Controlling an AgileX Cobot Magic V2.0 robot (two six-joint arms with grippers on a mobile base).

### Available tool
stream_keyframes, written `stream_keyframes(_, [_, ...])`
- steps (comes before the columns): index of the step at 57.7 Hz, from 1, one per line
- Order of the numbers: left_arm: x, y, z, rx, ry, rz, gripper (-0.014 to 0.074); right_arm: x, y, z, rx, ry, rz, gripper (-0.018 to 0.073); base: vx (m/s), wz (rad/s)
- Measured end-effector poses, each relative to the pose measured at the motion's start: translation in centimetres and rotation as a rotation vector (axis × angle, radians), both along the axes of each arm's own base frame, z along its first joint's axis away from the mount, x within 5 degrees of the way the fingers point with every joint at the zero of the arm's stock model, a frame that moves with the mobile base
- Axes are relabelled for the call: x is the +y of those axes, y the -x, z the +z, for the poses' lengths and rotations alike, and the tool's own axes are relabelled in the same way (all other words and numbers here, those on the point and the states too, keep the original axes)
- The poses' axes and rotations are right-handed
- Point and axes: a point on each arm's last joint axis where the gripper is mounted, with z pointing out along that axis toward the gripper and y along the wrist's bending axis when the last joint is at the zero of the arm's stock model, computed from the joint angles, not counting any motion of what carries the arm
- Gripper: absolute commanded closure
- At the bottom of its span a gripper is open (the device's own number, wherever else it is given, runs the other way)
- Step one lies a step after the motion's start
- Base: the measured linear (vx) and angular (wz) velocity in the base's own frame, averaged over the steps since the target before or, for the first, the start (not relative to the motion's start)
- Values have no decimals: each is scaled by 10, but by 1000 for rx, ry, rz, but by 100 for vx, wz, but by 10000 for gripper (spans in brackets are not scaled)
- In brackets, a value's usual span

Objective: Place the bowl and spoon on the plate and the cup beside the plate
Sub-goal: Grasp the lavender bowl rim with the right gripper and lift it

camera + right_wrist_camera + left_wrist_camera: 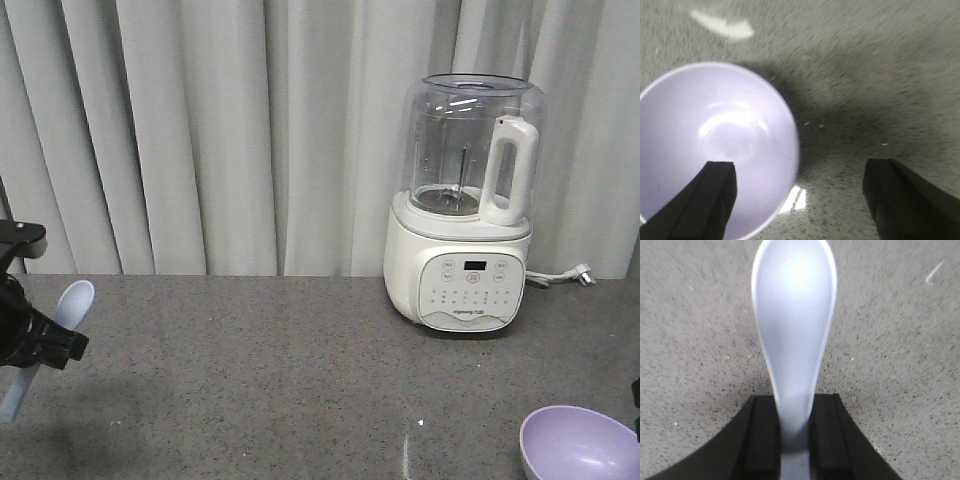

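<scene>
Far left over open tabletop (250, 380), spoon (75, 300) in left end effector (795, 410).

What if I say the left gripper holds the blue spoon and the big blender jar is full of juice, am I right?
Not quite. The left gripper does hold the spoon, but the blender jar is empty. The front-facing view shows its clear walls with only the blade inside, no juice.

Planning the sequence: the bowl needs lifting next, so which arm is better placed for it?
Right. The right gripper hangs open astride the rim of the bowl, one finger over its inside, one outside. The left gripper is shut on the spoon.
</scene>
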Motion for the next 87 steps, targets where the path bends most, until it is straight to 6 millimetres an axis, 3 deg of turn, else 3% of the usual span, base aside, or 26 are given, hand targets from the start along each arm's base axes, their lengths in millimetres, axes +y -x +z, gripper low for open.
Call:
stream_keyframes(6, [0,6,8,-26,2,0,596,0,-10,-16,43,-25,45,-5,0,0])
stream_keyframes(7, [0,7,10,-30,2,0,596,-2,-17,-31,79,-35,58,11,0,0])
stream_keyframes(18, [0,7,10,-29,2,0,596,-5,-28,-54,135,-51,57,143,0,0])
stream_keyframes(30, [0,6,10,-30,2,0,596,-6,-33,-66,166,-54,74,575,0,0])
stream_keyframes(43, [0,6,10,-38,3,1,596,-5,-34,-58,128,-50,97,571,0,0])
stream_keyframes(50, [1,7,15,-69,1,0,596,-3,-26,-41,83,-28,111,569,0,0])
stream_keyframes(63, [2,28,45,-210,8,-3,596,13,2,29,-218,-14,171,568,0,0])
stream_keyframes(68, [1,46,56,-277,26,-14,596,22,18,57,-349,-8,210,568,0,0])
stream_keyframes(77, [2,83,58,-394,23,-48,596,39,50,96,-562,6,283,568,0,0])
stream_keyframes(82, [5,109,55,-470,18,-43,596,47,68,106,-661,18,311,568,0,0])
stream_keyframes(87, [7,134,51,-540,18,-29,596,56,85,103,-738,39,359,568,0,0])
